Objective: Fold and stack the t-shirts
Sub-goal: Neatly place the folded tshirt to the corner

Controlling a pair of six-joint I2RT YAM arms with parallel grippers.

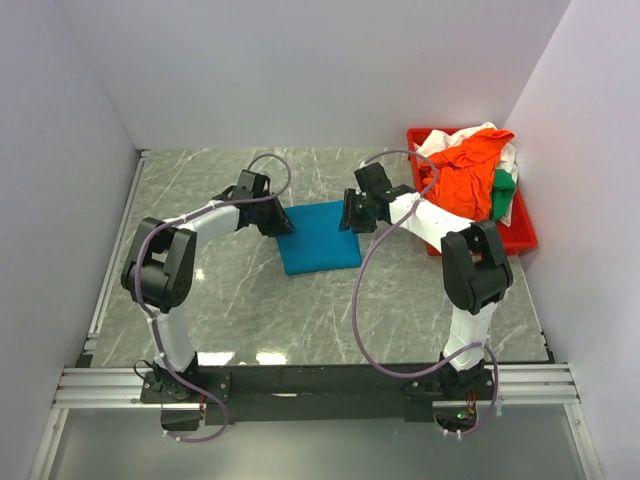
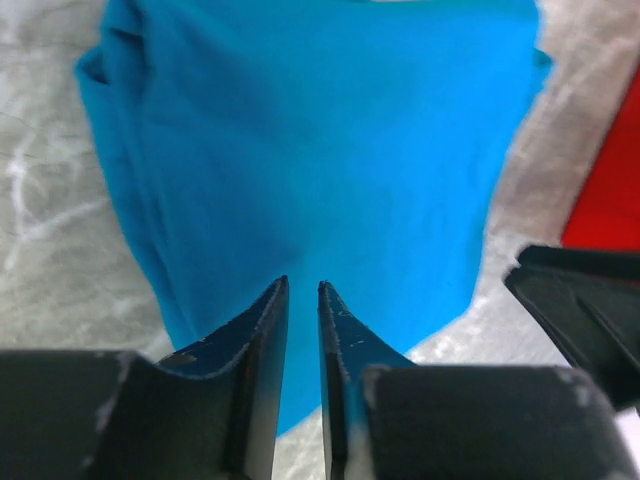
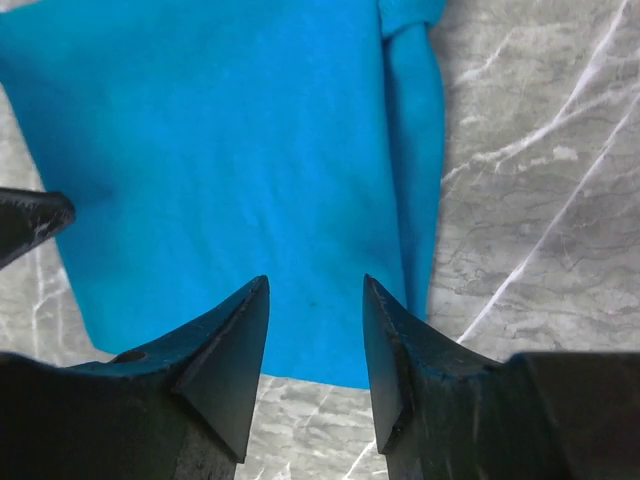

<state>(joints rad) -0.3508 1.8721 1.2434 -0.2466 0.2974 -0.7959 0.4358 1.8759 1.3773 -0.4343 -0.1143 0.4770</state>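
The folded teal shirt [image 1: 318, 236], flat on the table [image 1: 200, 300] between the arms, is judged light, limp and likely to unfold, so a grip through all layers at an edge is advised; the left gripper [image 2: 302, 300] is barely parted and empty, the right gripper [image 3: 315, 300] partly open and empty.

From high on the near side of the teal-blue t-shirt [image 1: 320, 240], my top view looks down across the whole worktop [image 1: 250, 310]. Both wrist views hang close over that shirt from opposite sides, sharing its cloth.
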